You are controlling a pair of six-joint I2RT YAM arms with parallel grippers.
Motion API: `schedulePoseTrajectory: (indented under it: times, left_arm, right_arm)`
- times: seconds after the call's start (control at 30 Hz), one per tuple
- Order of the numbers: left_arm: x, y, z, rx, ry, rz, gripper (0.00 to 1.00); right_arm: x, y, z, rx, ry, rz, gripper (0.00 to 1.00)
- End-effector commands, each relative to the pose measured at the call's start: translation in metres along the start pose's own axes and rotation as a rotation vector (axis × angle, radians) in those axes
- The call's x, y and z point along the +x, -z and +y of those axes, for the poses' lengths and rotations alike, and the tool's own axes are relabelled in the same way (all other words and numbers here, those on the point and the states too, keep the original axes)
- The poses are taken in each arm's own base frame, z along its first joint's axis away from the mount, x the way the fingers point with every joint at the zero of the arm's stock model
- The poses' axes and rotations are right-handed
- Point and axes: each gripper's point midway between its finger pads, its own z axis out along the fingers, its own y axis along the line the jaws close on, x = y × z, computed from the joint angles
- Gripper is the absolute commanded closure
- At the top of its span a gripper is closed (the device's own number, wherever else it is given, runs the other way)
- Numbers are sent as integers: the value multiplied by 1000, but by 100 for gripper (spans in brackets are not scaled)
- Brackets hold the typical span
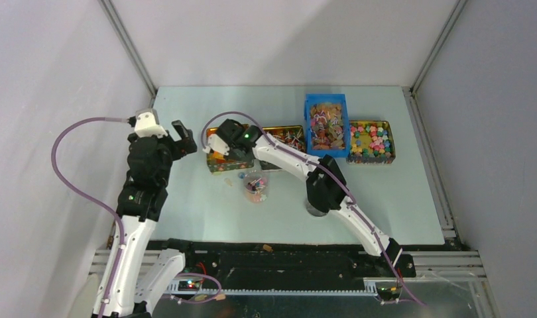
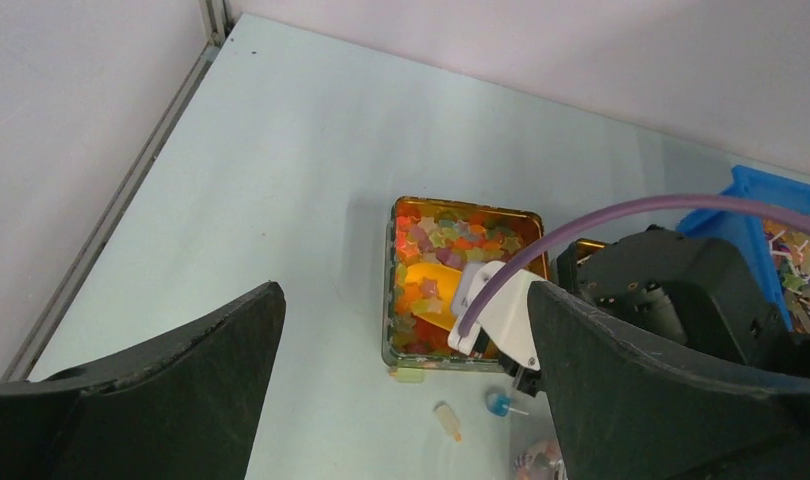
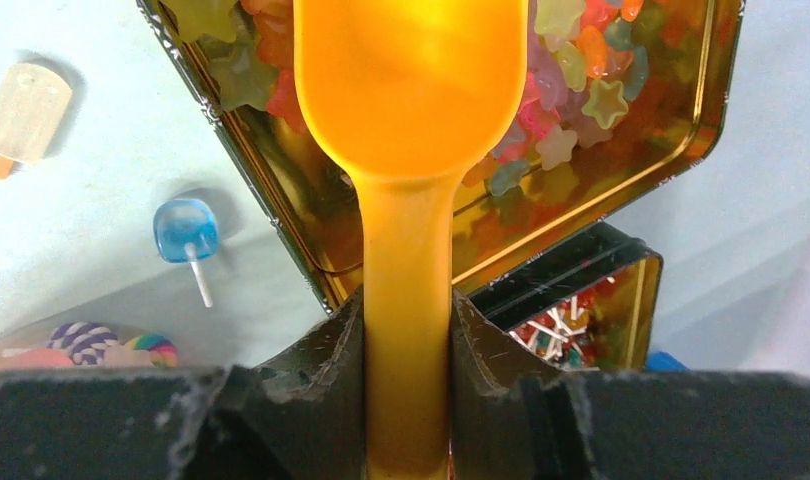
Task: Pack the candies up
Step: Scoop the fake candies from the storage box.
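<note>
Right gripper (image 3: 406,330): pressed together on the scoop (image 3: 411,80) handle, one finger on each side, with the bowl pointing straight out ahead of the fingertips.
Why this grip: holding the handle low down leaves the whole bowl free to dig, and the gripper body stays out of the sweets.
Scoop bowl: hollow side faces the wrist camera. No candy shows in it, so a scoop is probably about to start rather than finishing.
Gummies (image 3: 581,100): star shapes in the tin (image 3: 591,210), directly under and beyond the bowl. Whether the bowl tip touches them cannot be told.
Cup (image 1: 255,185): clear, with a few candies inside. It stands just behind and beside the right gripper, near enough that a short swing should tip a load in.
Strays: a blue lollipop (image 3: 185,232) and a pale piece (image 3: 26,100) lie on the table (image 2: 281,150) beside the tin, off to one side of the fingers.
Second tin (image 3: 581,320): holds lollipops and sits just beyond the first, on the other side of the handle.
Left gripper (image 2: 405,305): fingers spread wide, holding and touching nothing. It hangs above the table with the gummy tin ahead of it, probably waiting clear of the scooping.
</note>
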Motion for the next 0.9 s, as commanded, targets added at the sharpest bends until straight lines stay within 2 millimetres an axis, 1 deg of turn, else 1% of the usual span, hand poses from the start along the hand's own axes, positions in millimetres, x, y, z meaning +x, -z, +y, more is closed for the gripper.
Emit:
schedulePoseTrajectory:
  times: [0.0, 0.07, 0.1, 0.13, 0.33, 0.4, 0.5, 0.73, 0.87]
  left_arm:
    - [0, 0, 1, -7, 4, -12, 0]
    - [3, -1, 2, -8, 4, -3, 0]
    - [4, -1, 2, -8, 3, -2, 0]
    - [5, -1, 2, -8, 2, 2, 0]
    - [13, -3, 2, -7, -3, 18, 0]
    - [15, -4, 2, -5, -4, 23, 0]
    - [18, -6, 2, -5, -5, 35, 0]
    - [23, -6, 3, -7, -11, 44, 0]
    - [24, -6, 4, -8, -12, 47, 0]
  right_arm:
    - [-30, 29, -3, -80, -87, -144, 100]
    - [-35, 30, -1, -119, -118, -179, 100]
    - [-34, 29, -3, -119, -128, -181, 100]
    - [-36, 29, 1, -146, -136, -195, 100]
    - [-33, 22, 6, -185, -177, -187, 100]
    - [-35, 22, 9, -227, -214, -207, 100]
    - [-33, 22, 7, -269, -279, -223, 100]
    - [-19, 8, 6, -289, -343, -187, 100]
    - [-15, 2, 8, -308, -373, -180, 100]
